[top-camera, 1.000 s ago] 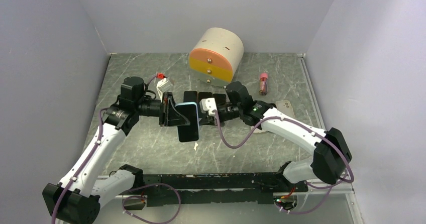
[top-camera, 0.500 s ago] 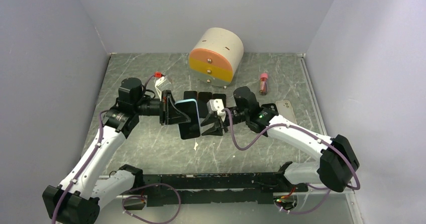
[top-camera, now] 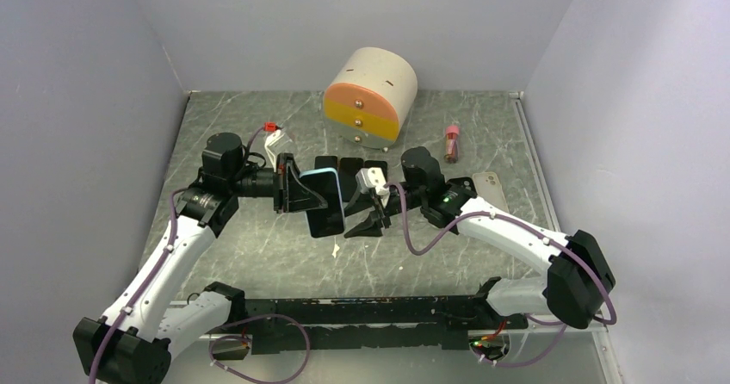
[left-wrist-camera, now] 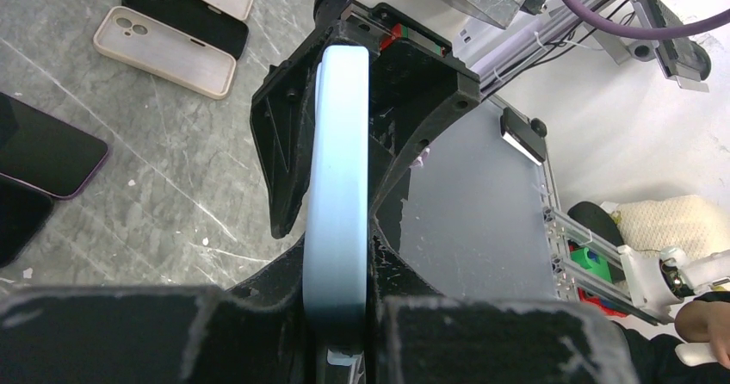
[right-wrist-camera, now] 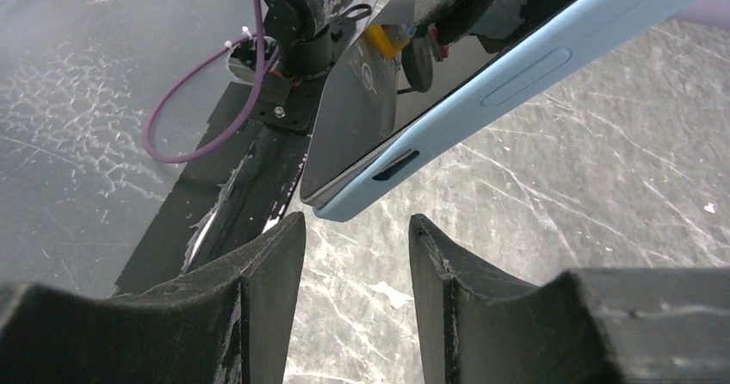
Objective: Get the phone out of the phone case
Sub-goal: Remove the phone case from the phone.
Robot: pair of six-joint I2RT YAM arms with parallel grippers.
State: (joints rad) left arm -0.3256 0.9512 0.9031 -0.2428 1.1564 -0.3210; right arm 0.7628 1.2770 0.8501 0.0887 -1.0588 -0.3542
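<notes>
A phone (top-camera: 325,216) in a light blue phone case (top-camera: 320,176) hangs above the middle of the table. My left gripper (top-camera: 303,195) is shut on its flat sides. In the left wrist view the case's pale blue edge (left-wrist-camera: 338,169) runs up between my left gripper (left-wrist-camera: 338,268) fingers. My right gripper (top-camera: 366,222) is open just right of the phone's lower end, holding nothing. In the right wrist view my right gripper (right-wrist-camera: 357,229) sits just short of the case's lower corner (right-wrist-camera: 361,203). The dark screen (right-wrist-camera: 361,117) faces the arm bases, and the phone's lower corner sticks out of the case.
A round beige drawer unit (top-camera: 370,96) with orange and yellow fronts stands at the back. Several dark phones (top-camera: 351,167) lie behind the grippers, an empty pale case (top-camera: 488,186) to the right, and a small red-capped tube (top-camera: 451,143) beyond it. A white part with a red plug (top-camera: 275,139) is fixed to the left arm's wrist.
My right gripper has opened near the phone's right side and moved up a little. The left gripper still holds the cased phone in the same place.
</notes>
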